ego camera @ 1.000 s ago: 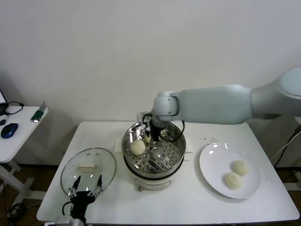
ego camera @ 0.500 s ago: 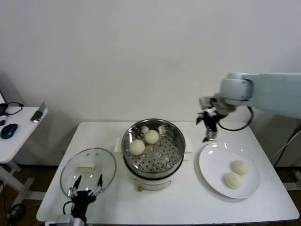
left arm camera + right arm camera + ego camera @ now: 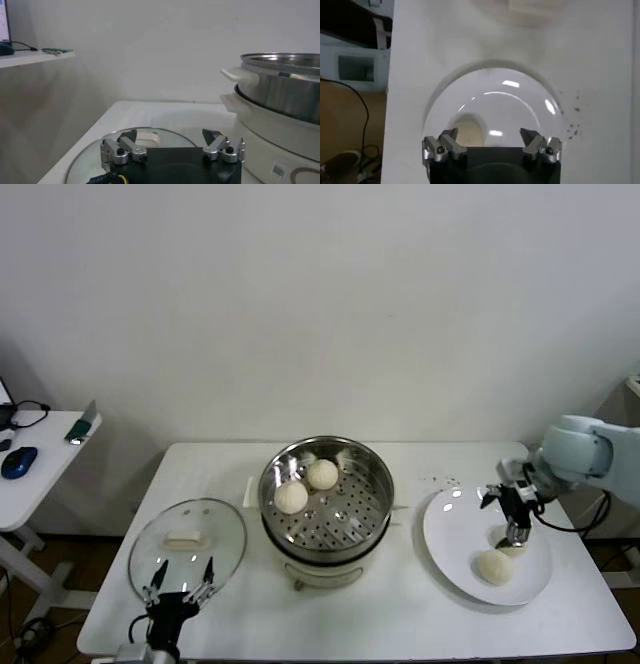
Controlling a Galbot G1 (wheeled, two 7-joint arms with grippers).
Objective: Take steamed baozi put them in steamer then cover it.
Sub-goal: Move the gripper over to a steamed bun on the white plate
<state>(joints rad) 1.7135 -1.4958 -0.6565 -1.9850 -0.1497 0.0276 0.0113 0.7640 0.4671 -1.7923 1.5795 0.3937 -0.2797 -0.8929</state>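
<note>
Baozi (image 3: 307,485) — two in steamer (image 3: 372,474), two on plate (image 3: 450,529) — under the open, empty right claw (image 3: 514,510).

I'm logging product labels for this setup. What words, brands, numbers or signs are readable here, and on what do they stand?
No text can be read in these pictures.
White sticker low on the steamer base: printing too small and blurred to read.
Glass lid, white plate, buns, table: no markings visible.

Right hand (image 3: 516,514) from steamer (image 3: 327,496) to plate (image 3: 450,549), open.
</note>
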